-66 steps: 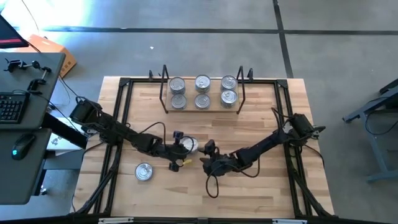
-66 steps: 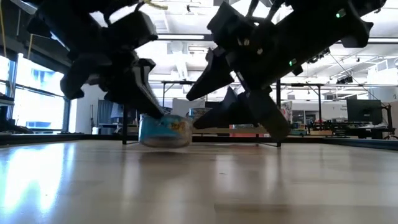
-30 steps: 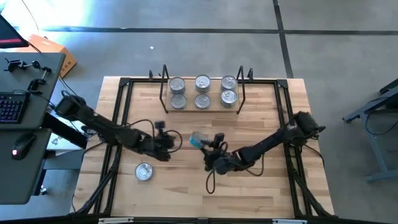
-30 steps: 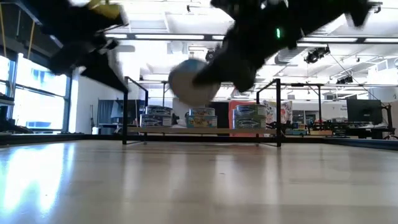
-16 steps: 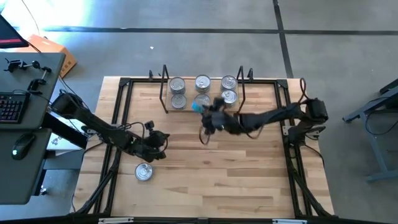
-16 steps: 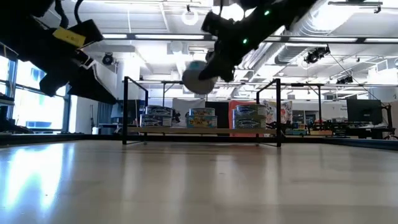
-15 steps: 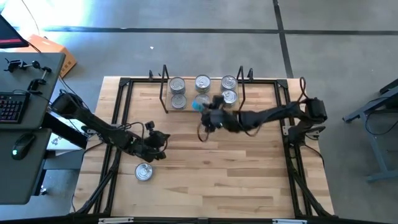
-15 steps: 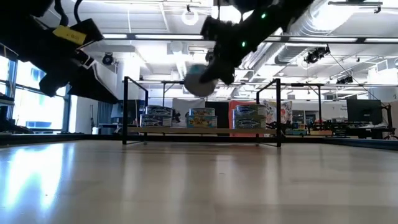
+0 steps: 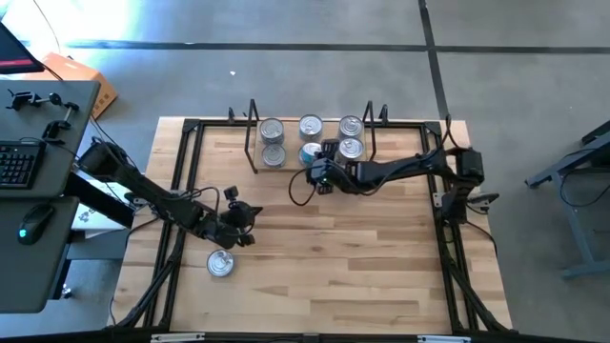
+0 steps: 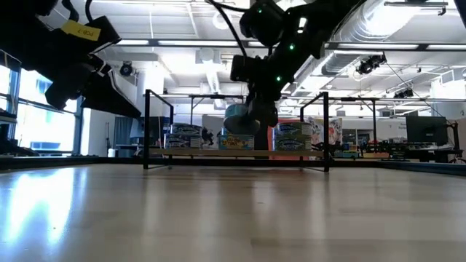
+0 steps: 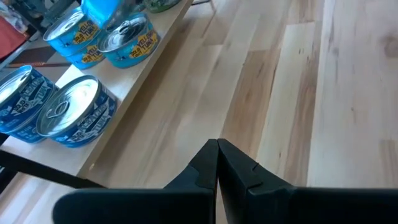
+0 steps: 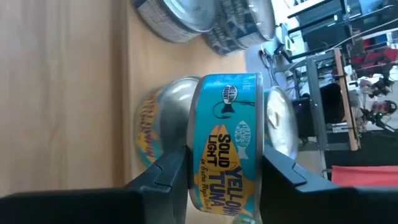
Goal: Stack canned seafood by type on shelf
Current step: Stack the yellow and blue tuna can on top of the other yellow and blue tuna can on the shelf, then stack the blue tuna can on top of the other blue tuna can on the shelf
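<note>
The shelf (image 9: 291, 143) stands at the table's far edge, with canned seafood in three columns: left (image 9: 273, 152), middle (image 9: 310, 124), right (image 9: 350, 148). My right gripper (image 9: 315, 164) is shut on a blue yellowfin tuna can (image 12: 227, 143), close above the middle front can (image 12: 152, 124); whether the two touch I cannot tell. In the low view this can (image 10: 239, 116) hangs over the middle stack (image 10: 237, 138). My left gripper (image 9: 248, 217) is shut and holds nothing, left of the table's middle. One loose can (image 9: 220, 263) rests on its base near it. My right gripper pinches the tuna can between its two fingers, one finger (image 12: 171, 174) on the base end and the other (image 12: 283, 174) on the lid end (image 12: 278, 124). The label band (image 12: 227, 112) shows between them. The fingers come from the table's right, slanting down. The can is tilted.
A black frame (image 9: 191, 171) runs along the table's edges, and the shelf's wire uprights (image 9: 253, 143) stand at both its ends. Bare wood (image 9: 362, 276) fills the near half of the table. A desk with a keyboard (image 9: 19, 162) stands beyond the left edge.
My right gripper has carried the tuna can from the table's middle toward the far edge, over the shelf's middle column, and lowered it there. The can, level before, is now tilted. My left gripper has drawn back a little toward the table's left edge and risen.
</note>
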Motion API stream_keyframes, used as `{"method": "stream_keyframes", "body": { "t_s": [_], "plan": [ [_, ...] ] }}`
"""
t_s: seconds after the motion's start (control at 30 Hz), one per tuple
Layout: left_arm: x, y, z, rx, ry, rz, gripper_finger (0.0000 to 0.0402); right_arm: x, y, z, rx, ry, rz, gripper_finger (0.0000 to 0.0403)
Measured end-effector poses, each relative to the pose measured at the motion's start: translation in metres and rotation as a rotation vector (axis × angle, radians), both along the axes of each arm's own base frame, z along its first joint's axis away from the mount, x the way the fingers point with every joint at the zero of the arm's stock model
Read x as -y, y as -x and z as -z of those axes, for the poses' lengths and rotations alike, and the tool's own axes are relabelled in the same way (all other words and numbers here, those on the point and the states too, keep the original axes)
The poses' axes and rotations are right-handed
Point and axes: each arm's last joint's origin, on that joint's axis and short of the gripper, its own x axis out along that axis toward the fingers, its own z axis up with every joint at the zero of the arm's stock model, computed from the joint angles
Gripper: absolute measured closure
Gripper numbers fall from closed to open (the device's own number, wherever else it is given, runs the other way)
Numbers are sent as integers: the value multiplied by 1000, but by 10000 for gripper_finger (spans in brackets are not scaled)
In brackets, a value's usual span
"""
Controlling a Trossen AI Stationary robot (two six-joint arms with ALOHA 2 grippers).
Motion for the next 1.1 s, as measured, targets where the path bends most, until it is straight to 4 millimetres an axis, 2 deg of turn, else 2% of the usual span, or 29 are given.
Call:
{"method": "stream_keyframes", "body": {
  "t_s": [0.13, 0.3, 0.4, 0.73, 0.83, 0.97, 1.03, 1.1],
  "plan": [
    [1, -1, -1, 10, -3, 8, 401, 0, -3, 8, -11, 6, 7, 276],
    [2, -3, -3, 25, -4, 17, 401, 2, -8, 15, 12, -1, 7, 217],
    [2, -3, -3, 27, -2, 18, 401, 2, -9, 13, 41, -16, -10, 197],
    [2, -3, -3, 26, -1, 21, 401, -2, -13, 9, 114, -36, -11, 189],
    [2, -3, -3, 26, -1, 21, 401, -14, -14, 4, 222, -129, -2, 188],
    [2, -3, -3, 27, 5, 26, 401, -40, -23, -1, 429, -505, -155, 188],
    [4, -3, -3, 32, 10, 32, 401, -60, -28, 4, 503, -659, -274, 188],
    [8, -2, -4, 30, 22, 65, 401, -84, -29, 15, 550, -739, -346, 191]
  ]
}}
